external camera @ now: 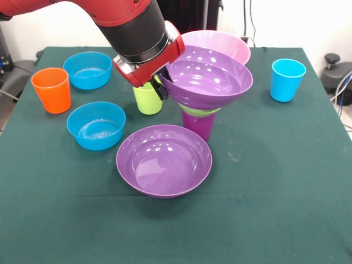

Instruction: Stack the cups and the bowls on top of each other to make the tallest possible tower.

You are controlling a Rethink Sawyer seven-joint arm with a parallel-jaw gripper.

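Cups and bowls are sitting spread over the green table (286, 181), and going from the left edge: an orange cup (51, 89) is standing upright near the left side; just behind and to its right a blue bowl (88, 70) is resting open side up; a second blue bowl (96, 125) is lying nearer the front, close to the orange cup but apart from it; a lime green cup (148, 100) is standing upright in the middle, partly hidden behind the red and black arm (132, 27); the claw (159, 87) is hanging at the left rim of the raised purple bowl (208, 77), and its dark tips are appearing to pinch that rim, though the grip is not showing clearly; a wide purple bowl (164, 160) is sitting alone at the front centre, open side up and empty; behind it the tower is standing on a purple cup (199, 124), with a small green bowl (199, 111) showing as a thin band on top of the cup, and the raised purple bowl is sitting tilted above that, its left side higher; a big pink bowl (225, 44) is resting just behind the tower, partly covered by it; a light blue cup (287, 80) is standing upright well apart on the right.
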